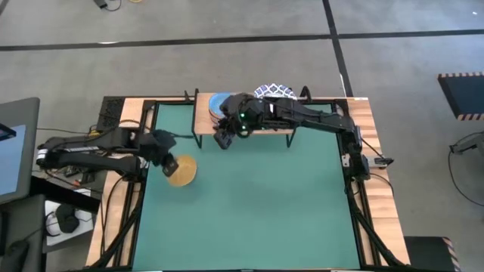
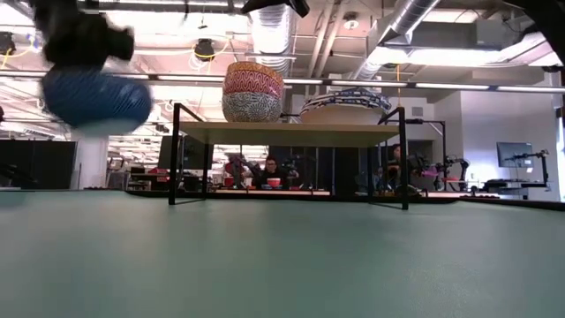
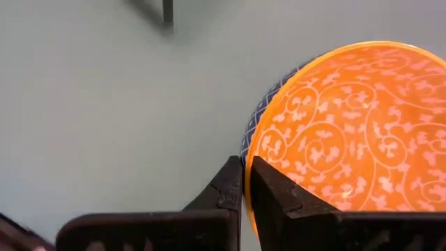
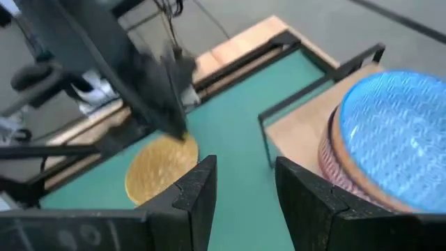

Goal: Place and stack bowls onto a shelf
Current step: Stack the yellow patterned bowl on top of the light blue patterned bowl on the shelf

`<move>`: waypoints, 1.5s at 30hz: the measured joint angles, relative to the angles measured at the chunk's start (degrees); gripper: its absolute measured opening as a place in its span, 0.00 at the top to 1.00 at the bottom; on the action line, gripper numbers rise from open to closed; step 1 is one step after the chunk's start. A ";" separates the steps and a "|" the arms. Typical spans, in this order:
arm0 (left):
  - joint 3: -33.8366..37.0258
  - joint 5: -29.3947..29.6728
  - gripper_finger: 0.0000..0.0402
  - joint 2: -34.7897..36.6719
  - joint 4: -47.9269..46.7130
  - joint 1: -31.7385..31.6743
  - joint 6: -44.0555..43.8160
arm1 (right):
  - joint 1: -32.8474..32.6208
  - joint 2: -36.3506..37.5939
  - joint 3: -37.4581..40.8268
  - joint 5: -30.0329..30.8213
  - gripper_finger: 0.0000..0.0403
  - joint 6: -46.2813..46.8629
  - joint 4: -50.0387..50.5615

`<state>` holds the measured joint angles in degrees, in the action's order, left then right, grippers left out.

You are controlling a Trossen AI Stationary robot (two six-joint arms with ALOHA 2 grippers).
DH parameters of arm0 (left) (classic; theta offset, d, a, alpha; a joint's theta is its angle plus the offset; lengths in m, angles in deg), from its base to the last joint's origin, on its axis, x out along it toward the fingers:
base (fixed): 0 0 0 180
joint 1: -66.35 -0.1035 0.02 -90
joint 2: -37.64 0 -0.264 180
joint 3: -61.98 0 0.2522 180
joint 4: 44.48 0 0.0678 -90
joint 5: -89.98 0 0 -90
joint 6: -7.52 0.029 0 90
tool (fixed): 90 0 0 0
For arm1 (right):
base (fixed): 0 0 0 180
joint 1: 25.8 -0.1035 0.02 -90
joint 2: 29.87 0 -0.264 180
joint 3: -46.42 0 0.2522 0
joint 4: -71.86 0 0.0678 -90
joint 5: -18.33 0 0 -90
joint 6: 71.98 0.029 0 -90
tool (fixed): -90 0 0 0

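My left gripper (image 1: 169, 162) is shut on the golden yellow bowl (image 1: 182, 171), whose outside is dark blue (image 2: 95, 99), above the mat's left part. My right gripper (image 1: 223, 140) is partly open and holds nothing, hovering above the shelf's (image 1: 249, 121) front edge near the light blue bowl. On the shelf's left end stands a stack of small bowls (image 2: 253, 91) topped by the light blue bowl (image 4: 394, 132). The white, blue-rimmed bowls (image 1: 274, 92) are stacked beside it on the board (image 2: 346, 102). My left gripper (image 3: 244, 166) pinches the yellow bowl's rim (image 3: 245, 150) on the side toward the arm, with one finger (image 3: 275, 195) inside the bowl and the other (image 3: 224, 192) on its blue outer wall. The bowl is lifted clear of the mat, opening upward.
The green mat (image 1: 257, 204) spreads in front of the shelf. Wooden table edges and black frame rails (image 1: 144, 113) border it. The shelf's thin black legs (image 2: 174, 155) stand on the mat's far part. People sit in the room beyond (image 2: 269, 172).
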<state>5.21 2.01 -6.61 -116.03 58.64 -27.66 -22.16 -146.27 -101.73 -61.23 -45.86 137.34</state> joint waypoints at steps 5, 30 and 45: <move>-11.50 14.13 1.00 -1.56 1.12 3.05 2.44 | -1.43 -0.02 0.00 0.00 0.53 -0.15 -0.47; -41.87 44.60 1.00 -27.71 1.63 7.54 31.79 | 1.13 -0.11 0.00 5.95 0.47 -9.43 3.52; -44.97 31.67 1.00 -27.67 10.35 7.56 44.70 | 2.59 -0.04 -0.02 4.33 0.59 -10.15 3.92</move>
<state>-39.76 33.68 -34.28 -105.69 66.20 17.04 -19.57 -146.31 -101.75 -56.90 -56.01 141.25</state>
